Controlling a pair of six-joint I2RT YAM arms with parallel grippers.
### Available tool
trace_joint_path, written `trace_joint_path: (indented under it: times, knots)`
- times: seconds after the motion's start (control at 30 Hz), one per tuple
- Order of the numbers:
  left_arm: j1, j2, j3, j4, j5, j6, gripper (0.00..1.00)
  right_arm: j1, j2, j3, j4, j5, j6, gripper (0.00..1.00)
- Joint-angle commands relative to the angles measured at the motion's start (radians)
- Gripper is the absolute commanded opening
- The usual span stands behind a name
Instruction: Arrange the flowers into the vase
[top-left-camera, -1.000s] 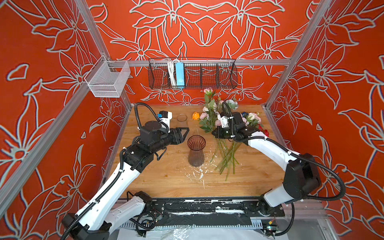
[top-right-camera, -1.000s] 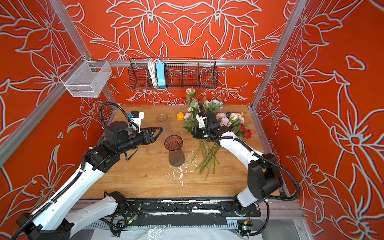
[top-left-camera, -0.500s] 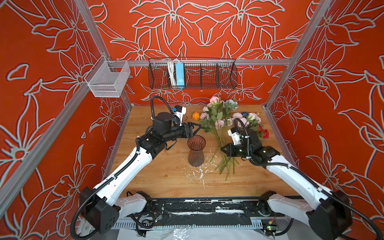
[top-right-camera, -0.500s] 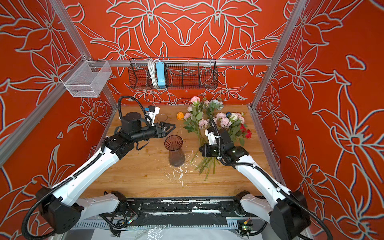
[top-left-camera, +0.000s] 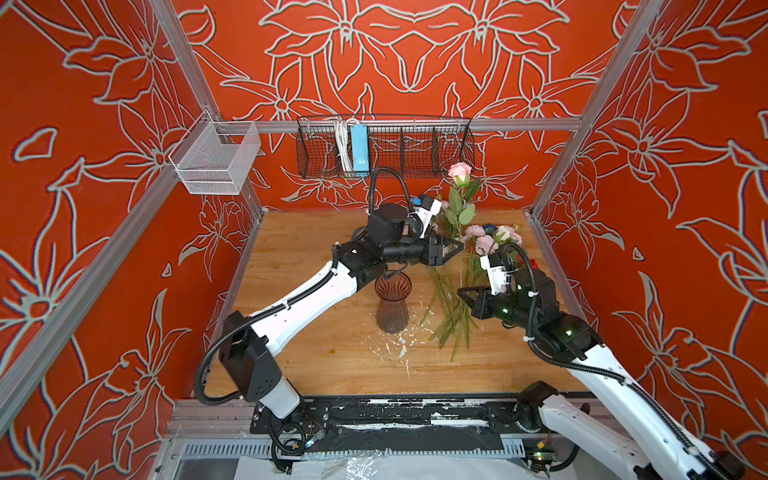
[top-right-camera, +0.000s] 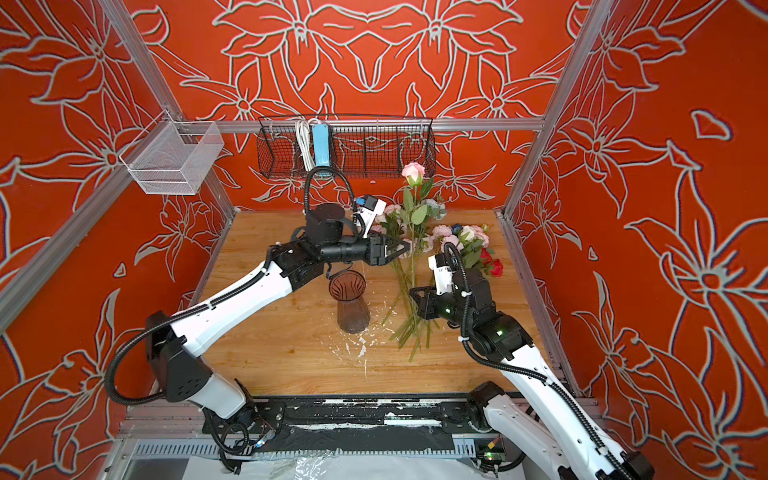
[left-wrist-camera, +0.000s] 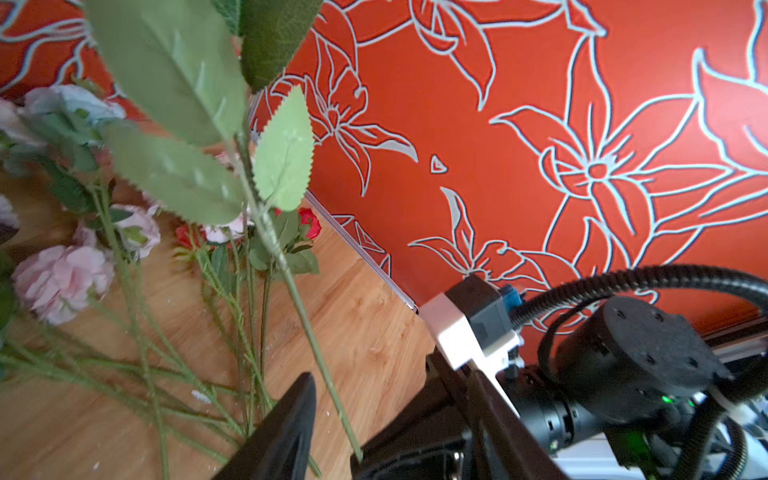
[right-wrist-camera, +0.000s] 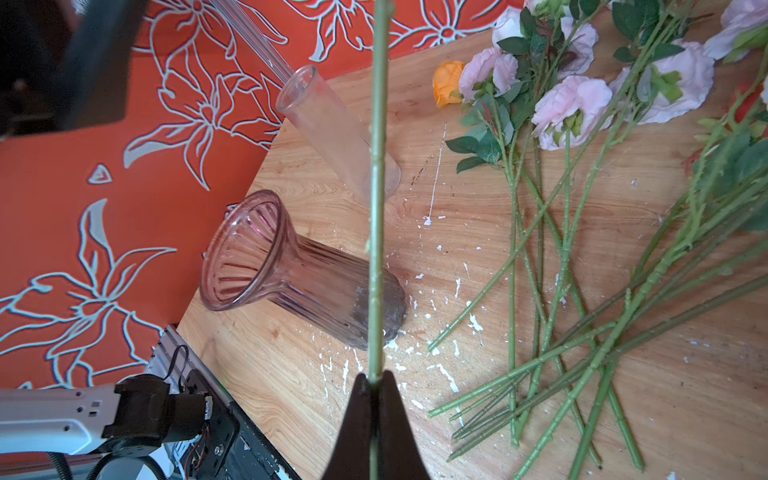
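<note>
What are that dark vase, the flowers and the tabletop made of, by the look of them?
The dark vase looks like tinted glass or clear plastic: ribbed, glossy, see-through. The flowers look artificial: fabric-like petals, plastic-looking stems with moulded nubs. The tabletop seems wood or wood-look laminate: visible grain, white flecks.

Walls (top-left-camera: 415, 62): red-orange is being shown throughout, being crossed by grey-white outlined flower drawings. Table (top-left-camera: 332, 361): pale wood grain, being speckled by white flecks. Vase (top-left-camera: 392, 307): smoky purple-brown glass, being marked by vertical ribs. Clear vase (right-wrist-camera: 332, 120): colourless, finely ribbed. Pink rose (top-left-camera: 460, 171): pale pink is being carried on a green stem. Flowers (top-left-camera: 484, 244) on the table: mostly pale pink; a red bloom (top-right-camera: 494, 268), orange bloom (right-wrist-camera: 446, 81) and deep blue bloom (top-left-camera: 489, 228) are being noted.
</note>
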Motion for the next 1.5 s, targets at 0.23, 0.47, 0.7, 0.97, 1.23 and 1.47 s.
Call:
trace_joint_path:
  times: [0.23, 0.47, 0.7, 0.97, 1.23, 1.47]
  knots:
    - [-0.024, 0.091, 0.061, -0.016, -0.044, 0.032, 0.48, -0.001, -0.045, 0.054, 0.0, -0.034, 0.014, 0.0]
    - [-0.026, 0.115, 0.072, -0.028, -0.048, 0.036, 0.49, -0.002, -0.041, 0.062, -0.006, -0.026, 0.014, 0.0]
    - [-0.027, 0.138, 0.051, 0.091, 0.063, -0.023, 0.27, -0.001, -0.019, 0.067, 0.022, -0.053, 0.026, 0.0]
    - [-0.027, 0.116, 0.028, 0.125, 0.062, -0.028, 0.0, -0.001, -0.013, 0.066, 0.031, -0.066, 0.042, 0.0]
    - [-0.017, 0.042, 0.078, 0.065, -0.064, 0.052, 0.0, -0.002, -0.089, 0.085, -0.07, 0.035, 0.005, 0.55]
    - [0.01, -0.098, 0.307, -0.148, -0.298, 0.298, 0.0, -0.003, -0.182, 0.06, -0.155, 0.271, 0.006, 0.57]
